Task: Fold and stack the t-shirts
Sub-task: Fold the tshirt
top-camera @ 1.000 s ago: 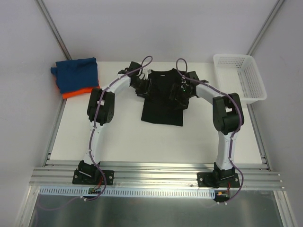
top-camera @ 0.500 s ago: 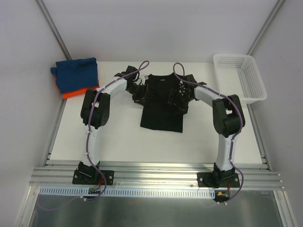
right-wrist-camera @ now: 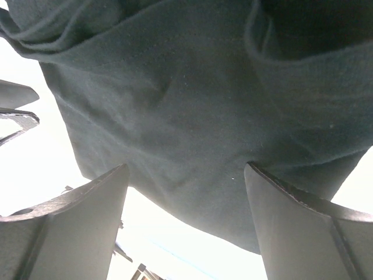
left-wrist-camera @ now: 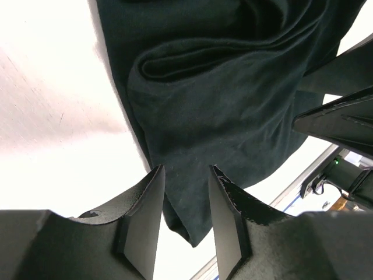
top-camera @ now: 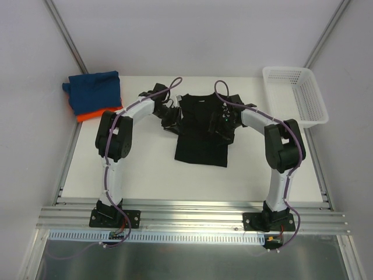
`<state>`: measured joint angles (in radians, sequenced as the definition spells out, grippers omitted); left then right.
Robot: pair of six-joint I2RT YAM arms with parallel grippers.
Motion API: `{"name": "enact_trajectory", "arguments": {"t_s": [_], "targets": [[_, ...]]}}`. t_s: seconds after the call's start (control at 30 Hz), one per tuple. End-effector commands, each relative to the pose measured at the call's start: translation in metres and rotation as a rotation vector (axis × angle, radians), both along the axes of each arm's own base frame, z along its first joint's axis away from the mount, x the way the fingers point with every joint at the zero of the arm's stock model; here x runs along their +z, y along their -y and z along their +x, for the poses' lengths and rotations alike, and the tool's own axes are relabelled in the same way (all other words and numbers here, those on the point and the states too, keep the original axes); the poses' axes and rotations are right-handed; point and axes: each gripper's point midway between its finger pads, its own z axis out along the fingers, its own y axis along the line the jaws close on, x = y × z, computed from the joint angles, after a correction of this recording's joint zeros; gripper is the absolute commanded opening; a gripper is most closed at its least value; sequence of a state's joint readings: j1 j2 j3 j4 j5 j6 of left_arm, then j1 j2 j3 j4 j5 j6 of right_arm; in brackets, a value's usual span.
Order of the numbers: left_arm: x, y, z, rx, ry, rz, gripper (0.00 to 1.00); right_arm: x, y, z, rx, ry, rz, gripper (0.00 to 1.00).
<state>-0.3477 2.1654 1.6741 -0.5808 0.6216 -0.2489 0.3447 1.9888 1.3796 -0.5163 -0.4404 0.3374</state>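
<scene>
We've got the left gripper (left-wrist-camera: 186, 172) with its fingers drawn close, just above the left edge of the black t-shirt (top-camera: 201, 143). The right gripper (right-wrist-camera: 186, 166) is spread wide over the shirt's right side. Both arms hide the sleeves from above. The shirt lies mid-counter (top-camera: 151, 175), nearer the far edge. At the far left corner we see the blue t-shirt (top-camera: 93, 87) on the orange t-shirt (top-camera: 96, 115), and at the far right corner the white basket (top-camera: 291, 69).
</scene>
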Motion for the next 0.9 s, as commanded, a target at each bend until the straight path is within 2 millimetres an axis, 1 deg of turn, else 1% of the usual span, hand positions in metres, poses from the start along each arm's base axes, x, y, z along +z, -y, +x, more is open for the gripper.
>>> {"name": "enact_trajectory", "arguments": {"t_s": [0.0, 0.03, 0.07, 0.1, 0.13, 0.17, 0.2, 0.23, 0.27, 0.33, 0.37, 0.4, 0.43, 0.47, 0.5, 0.53, 0.57, 0.6, 0.63, 0.67, 0.7, 0.77, 0.8, 0.83, 0.87], "targets": [[0.029, 0.004, -0.007, 0.0, 0.032, -0.027, 0.36, 0.022, 0.002, 0.001, 0.011, 0.051, -0.006, 0.84], [0.028, 0.001, -0.01, 0.004, 0.022, -0.022, 0.36, 0.025, 0.002, 0.003, 0.011, 0.063, -0.007, 0.84], [0.033, 0.0, -0.012, 0.001, 0.03, -0.024, 0.36, 0.034, 0.0, 0.01, 0.02, 0.096, -0.001, 0.84], [0.032, -0.003, -0.016, 0.003, 0.019, -0.021, 0.36, 0.039, 0.0, 0.013, 0.026, 0.115, -0.006, 0.85], [0.033, -0.005, -0.019, 0.006, 0.011, -0.018, 0.35, 0.046, 0.002, 0.011, 0.029, 0.123, -0.02, 0.86], [0.039, -0.008, -0.023, 0.009, 0.01, -0.02, 0.36, 0.055, 0.005, 0.015, 0.029, 0.153, -0.036, 0.87], [0.039, -0.011, -0.026, 0.011, 0.002, -0.017, 0.36, 0.058, 0.008, 0.013, 0.028, 0.156, -0.05, 0.87], [0.038, -0.014, -0.031, 0.014, -0.013, -0.013, 0.36, 0.069, 0.014, 0.006, 0.025, 0.159, -0.064, 0.87], [0.044, -0.017, -0.036, 0.015, -0.011, -0.013, 0.35, 0.072, 0.018, 0.002, 0.025, 0.158, -0.074, 0.87], [0.047, -0.02, -0.043, 0.01, -0.015, -0.011, 0.36, 0.073, 0.027, -0.016, 0.024, 0.123, -0.082, 0.87], [0.052, -0.022, -0.046, 0.001, -0.002, -0.01, 0.36, 0.082, 0.03, -0.023, 0.024, 0.137, -0.075, 0.87], [0.052, -0.024, -0.05, 0.001, -0.011, 0.0, 0.36, 0.073, 0.035, -0.039, 0.026, 0.101, -0.086, 0.87], [0.05, -0.027, -0.055, 0.001, -0.016, 0.011, 0.36, 0.072, 0.039, -0.048, 0.022, 0.082, -0.089, 0.87], [0.054, -0.029, -0.058, -0.001, -0.008, 0.012, 0.36, 0.075, 0.043, -0.057, 0.015, 0.086, -0.087, 0.86], [0.049, -0.032, -0.067, -0.002, -0.033, 0.023, 0.36, 0.071, 0.047, -0.063, 0.005, 0.073, -0.097, 0.86], [0.048, -0.034, -0.072, -0.001, -0.043, 0.029, 0.36, 0.062, 0.055, -0.072, -0.017, 0.04, -0.112, 0.86], [0.049, -0.036, -0.077, -0.001, -0.045, 0.028, 0.36, 0.061, 0.058, -0.074, -0.026, 0.034, -0.11, 0.86], [0.047, -0.037, -0.081, 0.004, -0.06, 0.033, 0.36, 0.061, 0.058, -0.077, -0.024, 0.029, -0.1, 0.86], [0.041, -0.04, -0.09, 0.009, -0.088, 0.041, 0.36, 0.054, 0.061, -0.084, -0.03, 0.005, -0.101, 0.86], [0.041, -0.041, -0.094, 0.015, -0.102, 0.039, 0.36, 0.051, 0.062, -0.088, -0.035, -0.01, -0.101, 0.86], [0.037, -0.042, -0.101, 0.017, -0.122, 0.042, 0.36, 0.05, 0.061, -0.093, -0.035, -0.021, -0.089, 0.86], [0.034, -0.042, -0.106, 0.026, -0.145, 0.046, 0.36, 0.039, 0.061, -0.103, -0.05, -0.063, -0.089, 0.85], [0.03, -0.044, -0.111, 0.028, -0.163, 0.052, 0.36, 0.036, 0.062, -0.105, -0.055, -0.07, -0.093, 0.85], [0.029, -0.044, -0.112, 0.028, -0.171, 0.05, 0.36, 0.034, 0.062, -0.103, -0.055, -0.063, -0.089, 0.83], [0.026, -0.045, -0.113, 0.035, -0.185, 0.054, 0.36, 0.029, 0.063, -0.107, -0.056, -0.078, -0.094, 0.82]]}}
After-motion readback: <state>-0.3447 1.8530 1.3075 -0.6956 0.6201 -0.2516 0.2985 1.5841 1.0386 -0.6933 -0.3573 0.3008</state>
